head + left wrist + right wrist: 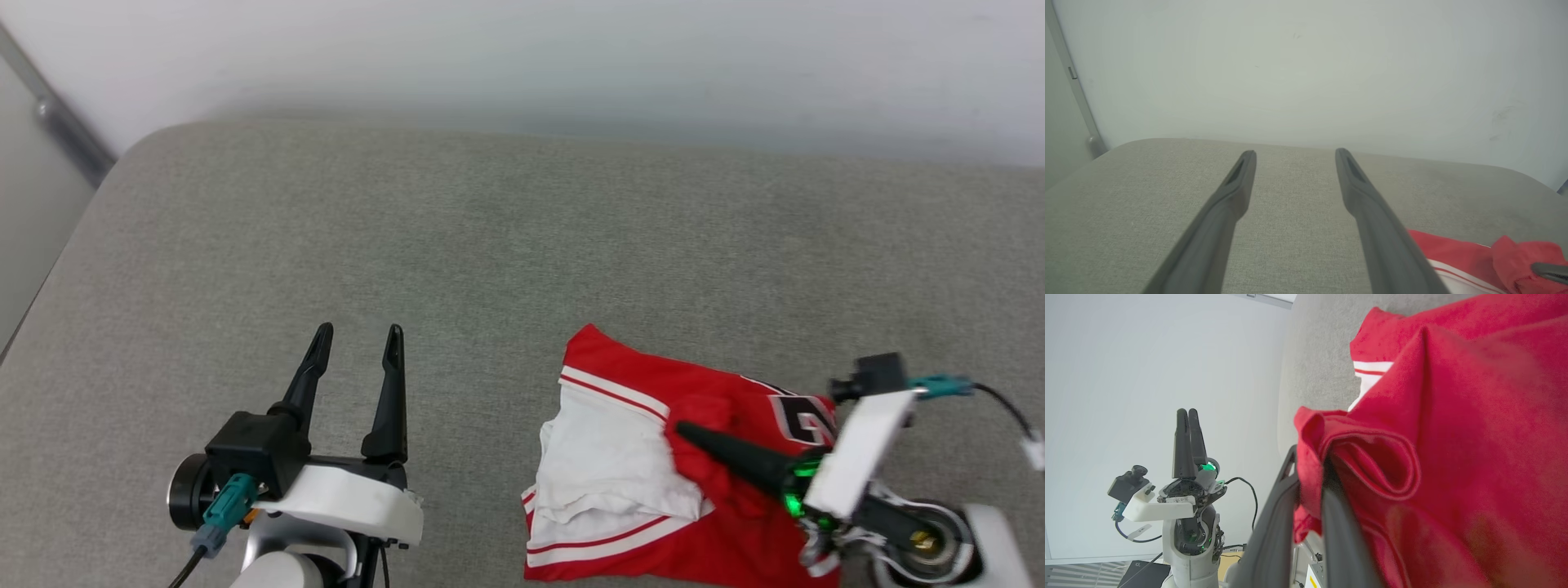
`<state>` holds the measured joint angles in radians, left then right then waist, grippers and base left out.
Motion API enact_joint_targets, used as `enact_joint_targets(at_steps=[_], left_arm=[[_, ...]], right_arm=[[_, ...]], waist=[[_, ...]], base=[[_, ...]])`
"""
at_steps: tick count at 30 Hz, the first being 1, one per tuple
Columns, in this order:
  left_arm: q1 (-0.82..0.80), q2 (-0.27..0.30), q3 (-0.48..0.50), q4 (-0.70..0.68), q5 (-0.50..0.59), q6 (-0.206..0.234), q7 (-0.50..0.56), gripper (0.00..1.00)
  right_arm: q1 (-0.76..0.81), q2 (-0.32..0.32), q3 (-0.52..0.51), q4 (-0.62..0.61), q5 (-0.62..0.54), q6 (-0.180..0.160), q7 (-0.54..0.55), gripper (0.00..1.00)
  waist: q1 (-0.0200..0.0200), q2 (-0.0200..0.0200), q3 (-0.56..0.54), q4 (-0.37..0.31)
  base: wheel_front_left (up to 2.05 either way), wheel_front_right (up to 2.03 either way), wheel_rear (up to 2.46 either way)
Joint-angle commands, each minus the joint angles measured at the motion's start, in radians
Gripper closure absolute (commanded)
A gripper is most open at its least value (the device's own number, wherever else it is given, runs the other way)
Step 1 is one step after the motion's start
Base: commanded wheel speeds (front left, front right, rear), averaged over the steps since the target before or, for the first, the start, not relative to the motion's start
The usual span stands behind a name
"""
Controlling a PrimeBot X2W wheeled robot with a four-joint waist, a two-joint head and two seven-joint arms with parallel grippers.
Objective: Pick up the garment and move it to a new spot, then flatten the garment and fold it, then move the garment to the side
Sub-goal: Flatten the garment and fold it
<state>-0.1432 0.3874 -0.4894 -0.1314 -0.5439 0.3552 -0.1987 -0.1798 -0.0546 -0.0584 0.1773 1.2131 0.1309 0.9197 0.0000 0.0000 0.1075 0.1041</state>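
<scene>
A pale wall stands behind a grey fabric surface with rounded corners.

The left end effector hangs over bare grey fabric. Its two fingers are spread wide with nothing between them, and their tips point toward the wall.

The garment lies crumpled on the surface to the right of that end effector, apart from it. It is red, with a white panel edged in red-and-white stripes on the side facing the left end effector. Part of a black, white-outlined print shows on the far side, just beside the right wrist.

The right end effector reaches across the garment from the right, its fingers drawn narrow and clamped on a bunched red fold near the middle of the cloth. In the right wrist view the fold sits pinched between the two dark fingers and curls over their tips. More red cloth spreads beyond and to the right of them. The cloth at this end effector is lifted off the surface.
</scene>
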Motion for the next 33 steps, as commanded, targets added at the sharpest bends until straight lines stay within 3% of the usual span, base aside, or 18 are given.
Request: enact_joint_targets(at_steps=[1,8,10,11,17,22,27,33], left_arm=[[-0.015,-0.007,-0.005,0.006,0.001,-0.004,-0.002,0.00],[-0.034,-0.025,-0.016,0.031,-0.004,-0.011,-0.006,0.00],[-0.037,-0.029,-0.017,0.034,-0.006,-0.012,-0.007,0.00],[-0.039,-0.030,-0.017,0.036,-0.006,-0.013,-0.008,0.00],[-0.045,-0.029,-0.015,0.048,-0.009,-0.014,-0.014,0.00],[-0.045,-0.028,-0.013,0.056,-0.011,-0.014,-0.014,0.00],[-0.027,-0.020,-0.006,0.059,-0.015,-0.003,-0.017,0.00],[-0.008,-0.012,0.012,0.060,-0.021,0.007,-0.027,0.00]], right_arm=[[-0.024,0.006,0.054,0.025,0.019,0.000,-0.025,1.00],[-0.091,0.005,0.255,0.118,0.015,0.000,-0.167,1.00],[-0.108,0.004,0.287,0.144,-0.017,0.000,-0.227,0.53],[-0.116,0.004,0.301,0.156,-0.031,0.000,-0.256,0.00],[-0.159,-0.016,0.379,0.192,-0.042,0.000,-0.365,0.00],[-0.203,-0.095,0.484,0.143,-0.110,0.000,-0.448,0.00],[-0.249,-0.234,0.545,0.126,-0.374,0.000,-0.635,0.00],[-0.215,-0.297,0.404,0.133,-0.641,0.000,-0.779,0.00]], waist=[[0.0000,0.0000,0.008,0.018],[0.0000,0.0000,0.022,0.051],[0.0000,0.0000,0.025,0.055],[0.0000,0.0000,0.028,0.056],[0.0000,0.0000,0.035,0.047],[0.0000,0.0000,0.026,0.029],[0.0000,0.0000,0.009,-0.003],[0.0000,0.0000,-0.005,-0.053]], base=[[0.00,0.00,0.00],[0.00,0.00,0.00],[0.00,0.00,0.00],[0.00,0.00,0.00],[0.00,0.00,0.00],[0.00,0.00,0.00],[0.00,0.00,0.00],[0.00,0.00,0.00]])
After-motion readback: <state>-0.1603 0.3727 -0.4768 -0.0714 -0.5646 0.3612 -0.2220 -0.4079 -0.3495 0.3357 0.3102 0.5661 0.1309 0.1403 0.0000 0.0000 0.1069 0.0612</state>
